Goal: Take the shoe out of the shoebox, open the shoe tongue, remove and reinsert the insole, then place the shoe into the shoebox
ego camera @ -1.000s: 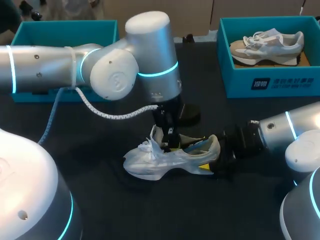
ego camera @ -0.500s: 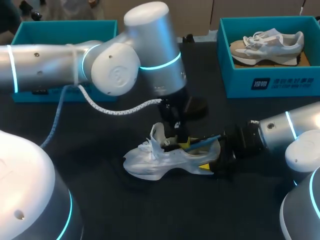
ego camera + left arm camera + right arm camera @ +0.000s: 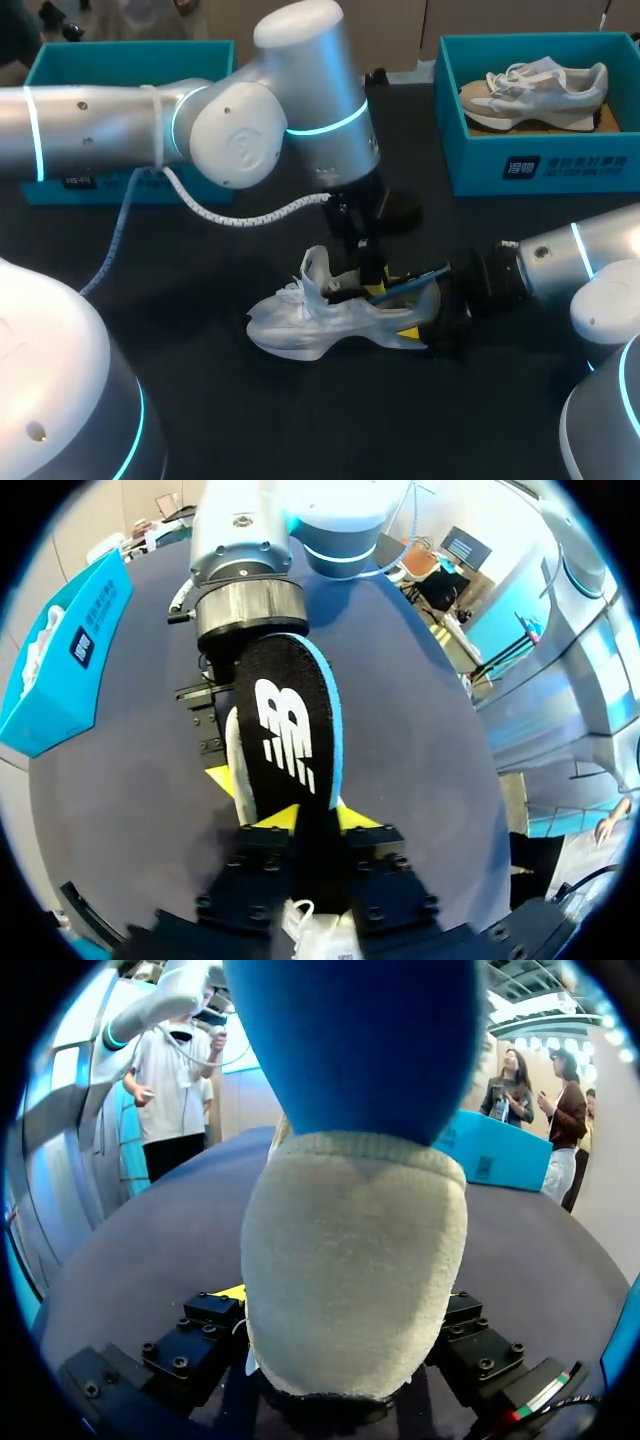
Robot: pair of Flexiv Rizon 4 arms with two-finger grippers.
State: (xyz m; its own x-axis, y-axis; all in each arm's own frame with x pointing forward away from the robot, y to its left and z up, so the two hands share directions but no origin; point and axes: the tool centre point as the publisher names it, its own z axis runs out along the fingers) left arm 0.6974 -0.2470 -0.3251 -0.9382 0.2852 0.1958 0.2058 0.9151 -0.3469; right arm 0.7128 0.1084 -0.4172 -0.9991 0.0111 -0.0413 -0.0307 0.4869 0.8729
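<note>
From above, your shoe (image 3: 320,325) sits mid-table, outside both boxes. The right box (image 3: 480,165) holds a second shoe (image 3: 535,92). Your left arm hides the inside of the left box (image 3: 120,55). The left claw (image 3: 368,275) is over the shoe's opening and the right claw (image 3: 425,335) is at its heel.

In the left wrist view, the left claw is pinched narrow on the insole (image 3: 290,735), which stands out ahead of it.

In the right wrist view, the right claw grips the shoe's heel between its fingers, with the insole's blue underside above.
</note>
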